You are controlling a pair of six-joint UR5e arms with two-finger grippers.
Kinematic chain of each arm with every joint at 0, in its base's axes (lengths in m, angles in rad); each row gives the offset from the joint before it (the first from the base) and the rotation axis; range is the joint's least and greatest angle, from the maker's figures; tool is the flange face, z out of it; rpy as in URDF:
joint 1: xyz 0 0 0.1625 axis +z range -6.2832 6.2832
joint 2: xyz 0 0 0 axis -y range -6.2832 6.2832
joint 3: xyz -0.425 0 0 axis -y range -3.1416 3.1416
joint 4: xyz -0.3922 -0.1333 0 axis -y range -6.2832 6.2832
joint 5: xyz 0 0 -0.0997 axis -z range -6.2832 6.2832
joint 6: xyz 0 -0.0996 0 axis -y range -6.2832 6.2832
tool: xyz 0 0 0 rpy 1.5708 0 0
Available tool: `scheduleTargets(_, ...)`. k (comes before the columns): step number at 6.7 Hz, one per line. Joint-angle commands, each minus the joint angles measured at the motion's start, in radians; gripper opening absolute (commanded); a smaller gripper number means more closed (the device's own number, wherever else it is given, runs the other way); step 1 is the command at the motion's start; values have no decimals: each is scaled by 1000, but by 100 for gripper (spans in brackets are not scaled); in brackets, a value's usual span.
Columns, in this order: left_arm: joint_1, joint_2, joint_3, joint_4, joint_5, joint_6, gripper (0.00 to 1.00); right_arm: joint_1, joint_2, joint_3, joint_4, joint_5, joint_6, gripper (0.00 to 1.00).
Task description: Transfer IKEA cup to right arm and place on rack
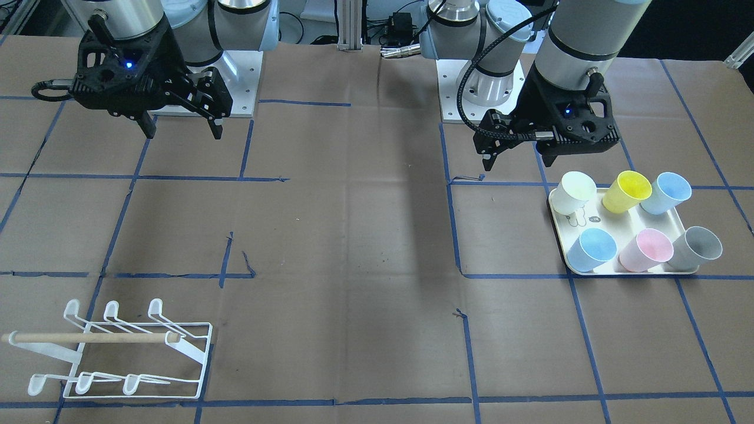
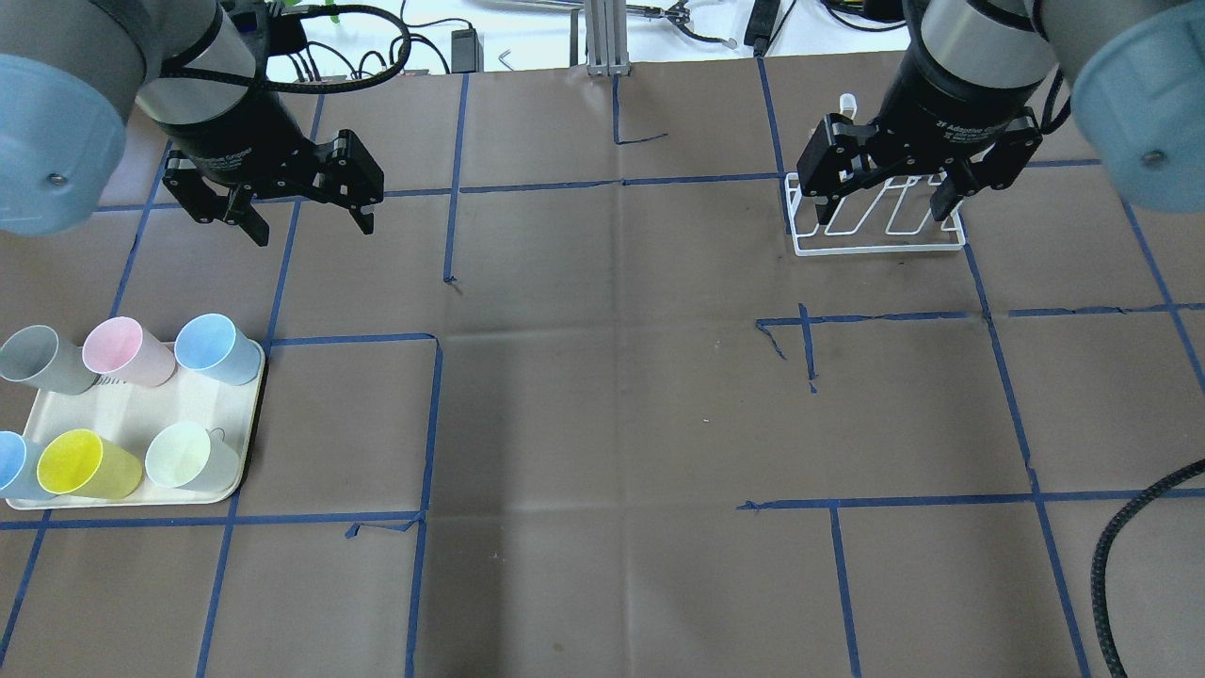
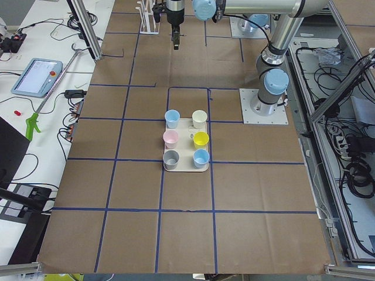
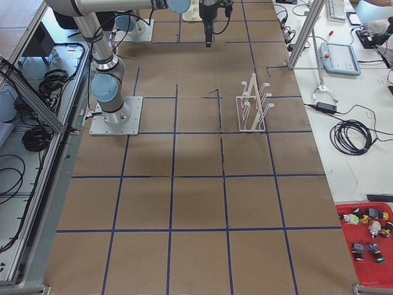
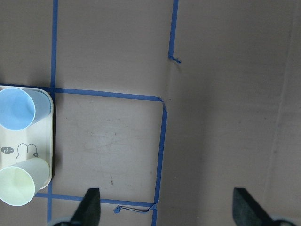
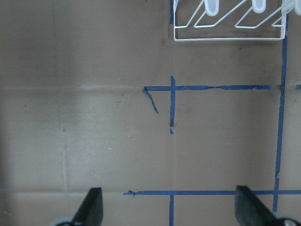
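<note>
Front-facing view: the left hand (image 1: 517,158) hangs released, spread wide, with the tray (image 1: 624,222) of six IKEA cups (image 1: 646,249) off to one side of it. The right hand (image 1: 182,132) is likewise released, the rack (image 1: 88,338) well ahead on the worktop (image 1: 353,235). Right wrist view: the rack's base lies ahead of that hand.

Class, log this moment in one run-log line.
black left two-finger gripper: open, empty | black right two-finger gripper: open, empty | six pastel plastic cups: upright on cream tray | white wire rack: no cups hung
</note>
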Motion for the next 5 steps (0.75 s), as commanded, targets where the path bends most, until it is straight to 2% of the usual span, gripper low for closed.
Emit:
scheduleTargets(1, 0, 1, 0, 1, 0, 1, 100, 0, 0, 3, 0, -1, -1, 100)
scheduleTargets(5, 0, -2, 2, -1, 0, -4, 100, 0, 3, 4, -8, 7, -1, 100)
